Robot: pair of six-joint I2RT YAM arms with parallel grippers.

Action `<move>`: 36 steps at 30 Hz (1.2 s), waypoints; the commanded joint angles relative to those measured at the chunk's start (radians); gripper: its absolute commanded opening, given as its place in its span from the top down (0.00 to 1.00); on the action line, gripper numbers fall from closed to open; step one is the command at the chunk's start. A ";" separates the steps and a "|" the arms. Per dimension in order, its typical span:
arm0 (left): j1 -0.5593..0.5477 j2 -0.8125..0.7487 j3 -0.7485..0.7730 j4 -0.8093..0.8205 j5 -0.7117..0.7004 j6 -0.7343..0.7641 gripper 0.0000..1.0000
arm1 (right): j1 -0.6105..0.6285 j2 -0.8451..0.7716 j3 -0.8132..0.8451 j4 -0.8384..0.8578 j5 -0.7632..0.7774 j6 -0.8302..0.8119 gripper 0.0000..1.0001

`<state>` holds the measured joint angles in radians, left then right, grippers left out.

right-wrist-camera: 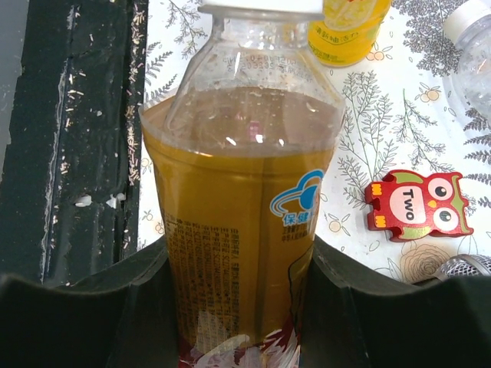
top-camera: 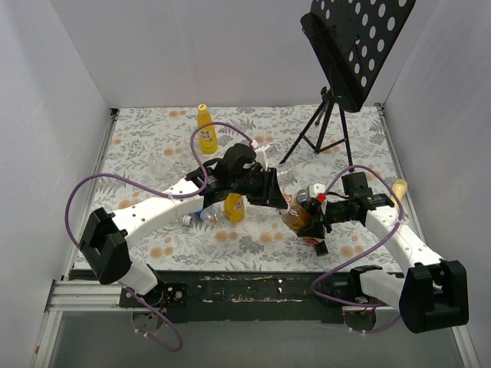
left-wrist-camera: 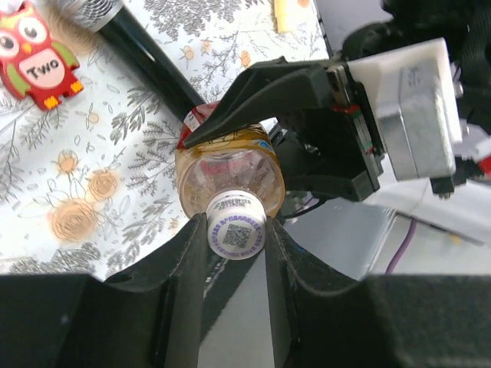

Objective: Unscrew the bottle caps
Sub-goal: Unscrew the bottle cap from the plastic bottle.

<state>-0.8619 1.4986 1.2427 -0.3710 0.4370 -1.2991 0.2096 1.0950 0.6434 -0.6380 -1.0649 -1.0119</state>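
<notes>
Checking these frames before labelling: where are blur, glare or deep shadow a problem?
Top external: even, soft light, no harsh shadows, fairly sharp. Left wrist: the white screw cap is crisp, but the black left fingers are featureless dark. Right wrist: small glints on the squat amber-filled plastic bottle; the black right fingers look soft.

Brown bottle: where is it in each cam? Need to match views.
Top external: brown bottle right of centre, lower half.
Left wrist: centre, cap end toward the lens, white cap in the left gripper.
Right wrist: fills the centre, clamped by the right gripper.
Shared landmark: red owl tag, in both wrist views; not discernible from above.
</notes>
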 commanded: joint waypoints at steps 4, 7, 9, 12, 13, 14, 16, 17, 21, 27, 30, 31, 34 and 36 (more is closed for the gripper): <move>0.011 -0.051 0.054 0.053 -0.193 -0.180 1.00 | 0.011 -0.026 0.002 -0.005 -0.023 -0.051 0.99; 0.011 -0.063 0.031 0.075 -0.216 -0.125 0.91 | 0.013 -0.026 0.005 -0.005 -0.027 -0.050 0.99; 0.011 -0.075 0.018 0.093 -0.231 -0.092 0.80 | 0.011 -0.020 0.010 -0.012 -0.032 -0.051 0.99; 0.011 -0.098 0.000 0.129 -0.234 -0.046 0.54 | 0.011 -0.018 0.013 -0.020 -0.038 -0.060 0.99; 0.009 -0.106 -0.002 0.135 -0.233 -0.033 0.47 | 0.011 -0.020 0.013 -0.022 -0.040 -0.060 0.99; 0.011 -0.115 -0.006 0.141 -0.231 -0.011 0.41 | 0.013 -0.026 0.013 -0.022 -0.038 -0.060 0.99; 0.011 -0.132 -0.005 0.139 -0.234 0.024 0.31 | 0.013 -0.033 0.015 -0.022 -0.040 -0.060 0.99; 0.011 -0.144 -0.006 0.139 -0.238 0.043 0.28 | 0.011 -0.037 0.013 -0.022 -0.040 -0.060 0.99; 0.011 -0.211 -0.015 0.149 -0.242 0.133 0.15 | 0.011 -0.050 0.012 -0.022 -0.041 -0.060 0.99; 0.014 -0.334 -0.066 0.208 -0.196 0.263 0.02 | 0.011 -0.050 0.010 -0.025 -0.052 -0.060 0.99; 0.015 -0.391 -0.110 0.207 -0.095 0.424 0.02 | 0.013 -0.041 0.015 -0.029 -0.066 -0.065 0.99; 0.015 -0.400 -0.115 0.178 -0.069 0.492 0.02 | 0.011 -0.038 0.015 -0.034 -0.069 -0.076 0.99; 0.015 -0.429 -0.138 0.115 -0.015 0.665 0.02 | 0.013 -0.029 0.016 -0.048 -0.086 -0.094 0.99; 0.015 -0.445 -0.146 0.092 0.017 0.730 0.02 | 0.014 -0.024 0.016 -0.052 -0.092 -0.102 0.99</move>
<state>-0.8471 1.0870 1.1282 -0.2066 0.3485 -0.8207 0.2180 1.0634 0.6445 -0.6594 -1.1000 -1.0763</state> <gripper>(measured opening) 0.981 0.557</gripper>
